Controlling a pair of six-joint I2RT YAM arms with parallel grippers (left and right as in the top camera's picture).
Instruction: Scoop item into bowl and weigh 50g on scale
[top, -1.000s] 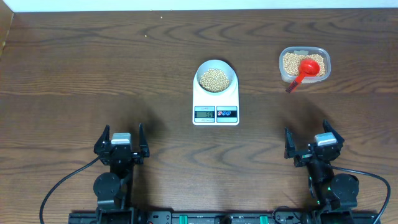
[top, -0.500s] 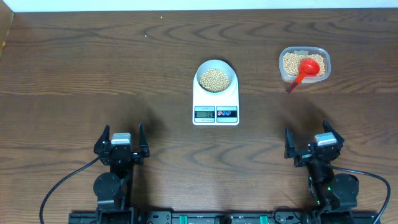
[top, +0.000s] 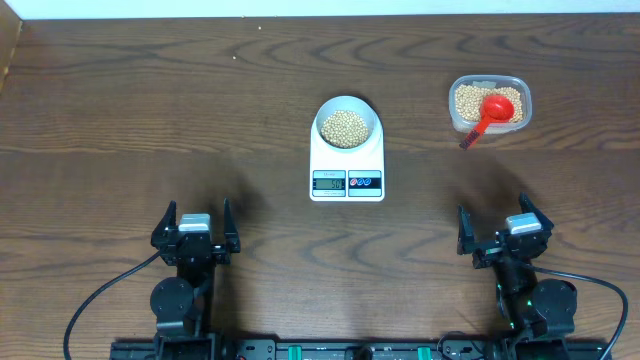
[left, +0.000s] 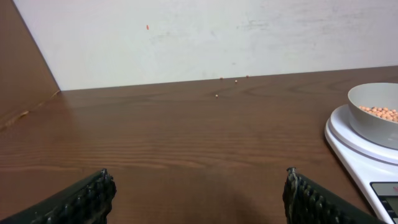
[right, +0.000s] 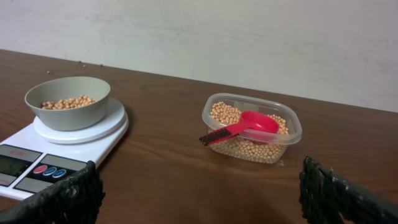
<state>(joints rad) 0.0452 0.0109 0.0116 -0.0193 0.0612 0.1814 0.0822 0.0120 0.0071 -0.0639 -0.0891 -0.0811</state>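
The middle of the table (top: 150, 120) is being blocked by the digital scale (top: 347, 172), and the bean-filled bowl (top: 373, 112) is being carried on its far end. The far right is being taken up by the clear plastic tub (top: 453, 108), with the red scoop (top: 488, 113) being propped over its near rim. Bare wood is being left open across the left side, between scale and tub, and ahead of the left gripper (top: 198, 210) and the right gripper (top: 497, 215).

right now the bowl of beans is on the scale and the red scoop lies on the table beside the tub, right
No. The bowl of beans is on the scale, but the red scoop lies in the tub, on its beans, not beside it. The right wrist view shows it.
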